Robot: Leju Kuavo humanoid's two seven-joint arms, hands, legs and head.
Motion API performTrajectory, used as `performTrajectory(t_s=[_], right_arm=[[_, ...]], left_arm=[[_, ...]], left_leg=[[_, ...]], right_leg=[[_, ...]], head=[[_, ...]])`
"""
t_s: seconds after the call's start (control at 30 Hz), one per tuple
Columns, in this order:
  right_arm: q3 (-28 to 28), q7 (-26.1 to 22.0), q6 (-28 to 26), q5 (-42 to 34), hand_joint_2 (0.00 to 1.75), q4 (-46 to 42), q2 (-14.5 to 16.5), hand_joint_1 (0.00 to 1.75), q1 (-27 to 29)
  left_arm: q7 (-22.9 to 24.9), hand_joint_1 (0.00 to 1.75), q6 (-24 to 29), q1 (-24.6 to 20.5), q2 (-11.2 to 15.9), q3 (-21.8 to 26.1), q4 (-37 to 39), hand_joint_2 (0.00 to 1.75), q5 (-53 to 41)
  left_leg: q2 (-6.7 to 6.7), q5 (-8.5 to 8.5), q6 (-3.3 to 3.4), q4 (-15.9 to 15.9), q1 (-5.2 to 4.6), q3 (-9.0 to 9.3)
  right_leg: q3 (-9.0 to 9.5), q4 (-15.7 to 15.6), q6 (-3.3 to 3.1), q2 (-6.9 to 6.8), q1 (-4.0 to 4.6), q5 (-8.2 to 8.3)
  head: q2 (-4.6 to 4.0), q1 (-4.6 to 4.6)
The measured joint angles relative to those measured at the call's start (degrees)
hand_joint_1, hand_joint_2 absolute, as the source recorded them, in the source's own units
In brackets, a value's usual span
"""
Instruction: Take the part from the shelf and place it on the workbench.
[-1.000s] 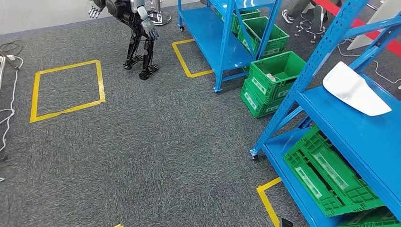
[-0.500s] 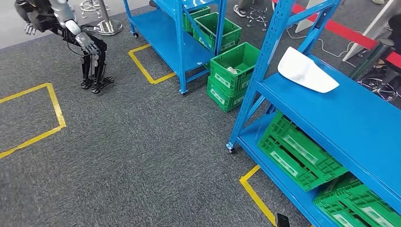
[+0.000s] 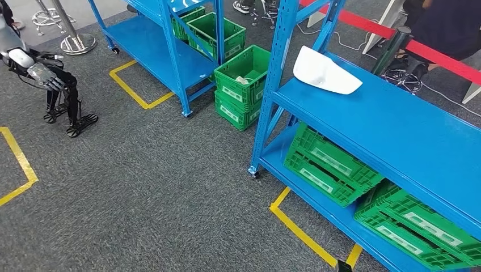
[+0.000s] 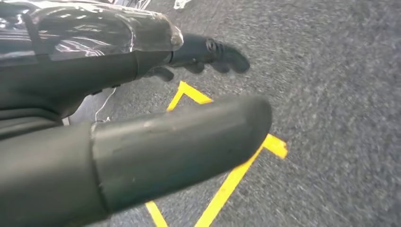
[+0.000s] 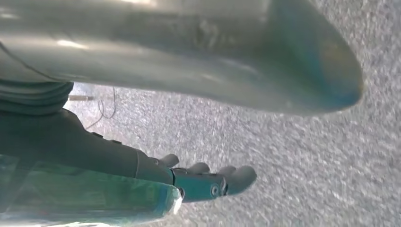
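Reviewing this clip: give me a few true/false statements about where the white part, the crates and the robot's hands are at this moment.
1. The white part lies on the upper blue shelf. True.
2. The left hand is gripping the white part. False: it holds nothing, and grey carpet with yellow tape lies beyond it.
3. Green crates sit on the lower level of the near shelf, under the part. True.
4. The right hand rests on the shelf. False: it hangs over the carpet, touching nothing.
5. Another robot stands on the carpet at the far left. True.
6. The stacked green crates between the two shelves stand on a table. False: they stand on the carpet.
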Motion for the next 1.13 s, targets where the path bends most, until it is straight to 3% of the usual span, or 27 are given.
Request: performTrajectory(t_s=[0.03, 0.07, 0.13, 0.17, 0.23, 0.27, 0.3, 0.33, 0.4, 0.47, 0.5, 0.57, 0.63, 0.7, 0.73, 0.77, 0.8, 0.83, 0.9, 0.93, 1.0, 1.07, 1.13], right_arm=[[0.01, -0.01, 0.01, 0.09, 0.00, 0.02, -0.20, 0.00, 0.07], [0.03, -0.01, 0.01, 0.17, 0.00, 0.05, -0.34, 0.00, 0.17], [0.05, -0.01, 0.02, 0.28, 0.00, 0.10, -0.43, 0.00, 0.02], [0.07, -0.01, 0.03, 0.33, 0.00, 0.10, -0.43, 0.00, -0.17], [0.09, 0.04, 0.03, 0.34, 0.00, 0.10, -0.46, 0.00, -0.44], [0.10, 0.07, 0.03, 0.34, 0.00, 0.10, -0.45, 0.00, -0.40], [0.11, 0.09, 0.03, 0.33, 0.00, 0.11, -0.45, 0.00, -0.28], [0.13, 0.10, 0.04, 0.33, 0.00, 0.13, -0.45, 0.00, -0.18], [0.16, 0.08, 0.09, 0.33, 0.00, 0.16, -0.45, 0.00, -0.16], [0.20, -0.02, 0.17, 0.33, 0.00, 0.17, -0.49, 0.00, -0.36], [0.24, -0.10, 0.26, 0.33, 0.00, 0.17, -0.48, 0.00, -0.41], [0.32, -0.26, 0.43, 0.33, 0.00, 0.16, -0.48, 0.00, -0.30], [0.37, -0.47, 0.57, 0.34, 0.00, 0.17, -0.52, 0.00, -0.32], [0.38, -0.74, 0.73, 0.47, 0.00, 0.17, -0.56, 0.00, -0.63], [0.40, -0.83, 0.84, 0.57, 0.00, 0.16, -0.54, 0.00, -0.72], [0.42, -0.87, 0.95, 0.67, 0.00, 0.16, -0.50, 0.00, -0.68], [0.45, -0.89, 1.02, 0.73, 0.00, 0.17, -0.47, 0.00, -0.49], [0.48, -0.89, 1.06, 0.74, 0.00, 0.17, -0.46, 0.00, -0.27], [0.56, -0.89, 1.06, 0.71, 0.00, 0.19, -0.60, 0.00, 0.00], [0.67, -0.87, 1.08, 0.67, 0.00, 0.19, -0.69, 0.00, -0.03], [0.89, -0.77, 1.12, 0.54, 0.00, 0.19, -0.87, 0.00, -0.11], [1.00, -0.56, 1.15, 0.43, 0.00, 0.21, -1.05, 0.00, 0.05], [1.02, -0.36, 1.15, 0.40, 0.00, 0.25, -1.16, 0.00, 0.25]], left_arm=[[0.10, 0.00, -0.02, -0.02, -0.10, -0.10, 0.01, 0.00, -0.02], [0.22, 0.00, -0.03, -0.06, -0.20, -0.20, 0.01, 0.00, -0.04], [0.44, 0.00, -0.03, -0.09, -0.26, -0.44, -0.02, 0.00, -0.05], [0.52, 0.00, -0.03, -0.05, -0.26, -0.54, -0.04, 0.00, -0.06], [0.67, 0.00, -0.03, 0.18, -0.27, -0.59, -0.05, 0.00, -0.06], [0.72, 0.00, -0.03, 0.27, -0.26, -0.60, -0.07, 0.00, -0.06], [0.76, 0.00, -0.03, 0.33, -0.24, -0.62, -0.08, 0.00, -0.06], [0.78, 0.00, -0.03, 0.34, -0.22, -0.67, -0.11, 0.00, -0.06], [0.75, 0.00, -0.03, 0.36, -0.17, -0.83, -0.14, 0.00, -0.07], [0.64, 0.00, -0.03, 0.38, -0.18, -1.00, -0.14, 0.00, -0.08], [0.58, 0.00, -0.03, 0.40, -0.19, -1.07, -0.14, 0.00, -0.09], [0.49, 0.00, -0.03, 0.42, -0.18, -1.27, -0.15, 0.00, -0.10], [0.40, 0.00, -0.03, 0.44, -0.14, -1.46, -0.21, 0.00, -0.10], [0.24, 0.00, -0.02, 0.57, -0.11, -1.58, -0.24, 0.00, -0.10], [0.12, 0.00, -0.01, 0.62, -0.10, -1.68, -0.23, 0.00, -0.10], [-0.02, 0.00, 0.00, 0.63, -0.09, -1.78, -0.23, 0.00, -0.10], [-0.12, 0.00, 0.02, 0.59, -0.09, -1.86, -0.23, 0.00, -0.10], [-0.21, 0.00, 0.03, 0.53, -0.09, -1.93, -0.24, 0.00, -0.10], [-0.26, 0.00, 0.04, 0.41, -0.14, -1.97, -0.25, 0.00, -0.10], [-0.27, 0.00, 0.04, 0.34, -0.17, -1.98, -0.24, 0.00, -0.10], [-0.28, 0.00, 0.05, 0.20, -0.22, -2.10, -0.23, 0.00, -0.10], [-0.27, 0.00, 0.06, 0.12, -0.32, -2.26, -0.23, 0.00, -0.10], [-0.26, 0.00, 0.08, 0.07, -0.42, -2.35, -0.24, 0.00, -0.11]], left_leg=[[0.32, -0.17, -0.29, -0.22, 0.00, 0.30], [-0.76, -0.55, -0.58, -0.04, 0.09, 0.56], [-4.50, -2.57, -1.04, 3.42, 0.29, -0.67], [-6.48, -4.06, -1.19, 6.93, 0.40, -2.40], [-7.21, -6.23, -1.47, 14.33, 0.45, -7.03], [-7.09, -5.81, -1.57, 15.82, 0.47, -8.52], [-7.05, -4.24, -1.63, 15.33, 0.49, -9.10], [-7.38, -1.57, -1.64, 12.48, 0.54, -8.49], [-10.36, 2.66, -1.50, 5.68, 0.84, -6.12], [-13.00, 3.15, -1.09, 2.25, 0.99, -4.59], [-13.12, 2.77, -0.82, 1.86, 0.94, -4.36], [-11.44, 2.55, -0.19, 1.31, 0.92, -3.91], [-9.36, 2.37, 0.44, 0.78, 1.07, -3.27], [-7.06, 1.89, 0.84, 0.55, 0.99, -2.65], [-5.91, 1.58, 0.91, 0.54, 0.93, -2.38], [-4.88, 1.27, 0.90, 0.55, 0.89, -2.09], [-4.01, 0.93, 0.83, 0.55, 0.87, -1.72], [-3.25, 0.57, 0.72, 0.55, 0.87, -1.25], [-2.08, -0.11, 0.38, 0.47, 0.89, -0.31], [-1.62, -0.37, 0.14, 0.39, 0.82, -0.01], [-0.88, -0.63, -0.35, 0.11, 0.68, 0.33], [-0.13, -0.78, -0.92, -0.45, 0.58, 1.00], [-1.36, -1.29, -1.37, -0.45, 0.64, 1.53]], right_leg=[[0.27, -0.32, -0.16, 0.49, -0.09, 0.05], [0.73, -0.87, -0.31, 0.99, -0.25, 0.16], [1.73, -1.91, -0.62, 2.09, -0.73, 0.46], [1.95, -2.09, -0.76, 2.70, -0.84, 0.47], [2.17, -1.98, -0.96, 4.30, -0.92, 0.20], [2.35, -1.85, -0.93, 5.13, -0.94, -0.02], [2.59, -1.68, -0.83, 5.98, -0.99, -0.30], [2.88, -1.43, -0.67, 6.81, -1.08, -0.67], [3.12, -0.75, -0.14, 8.28, -1.34, -1.54], [2.68, -0.22, 0.59, 9.70, -1.69, -2.06], [2.41, -0.18, 0.99, 10.48, -1.85, -2.08], [2.15, -0.15, 1.66, 11.46, -2.05, -2.18], [0.85, 2.45, 2.31, 9.17, -1.93, -3.70], [-2.94, 9.37, 2.92, 5.57, -1.94, -6.81], [-5.13, 13.11, 3.16, 4.74, -2.06, -8.02], [-6.74, 15.72, 3.30, 4.32, -2.19, -8.44], [-7.18, 16.01, 3.35, 4.11, -2.28, -7.49], [-6.51, 14.10, 3.29, 3.88, -2.33, -5.51], [-2.94, 6.29, 2.88, 2.51, -2.17, -0.89], [-1.39, 3.10, 2.55, 1.62, -1.90, 0.18], [-0.20, 0.69, 1.93, 0.62, -1.36, 0.02], [0.04, 0.16, 1.32, 1.18, -1.20, -0.20], [0.68, -0.60, 0.87, 1.83, -1.39, -0.08]], head=[[0.01, 0.12], [0.00, 0.09], [0.00, -0.20], [-0.01, -0.55], [0.01, -1.19], [0.01, -1.50], [0.01, -1.72], [0.01, -1.92], [0.00, -2.23], [0.00, -2.38], [0.00, -2.38], [0.00, -2.19], [0.00, -1.59], [0.01, -0.78], [0.01, -0.54], [0.01, -0.41], [0.01, -0.28], [0.01, -0.12], [0.00, 0.21], [0.00, 0.32], [0.00, 0.26], [0.01, 0.21], [0.01, 0.09]])
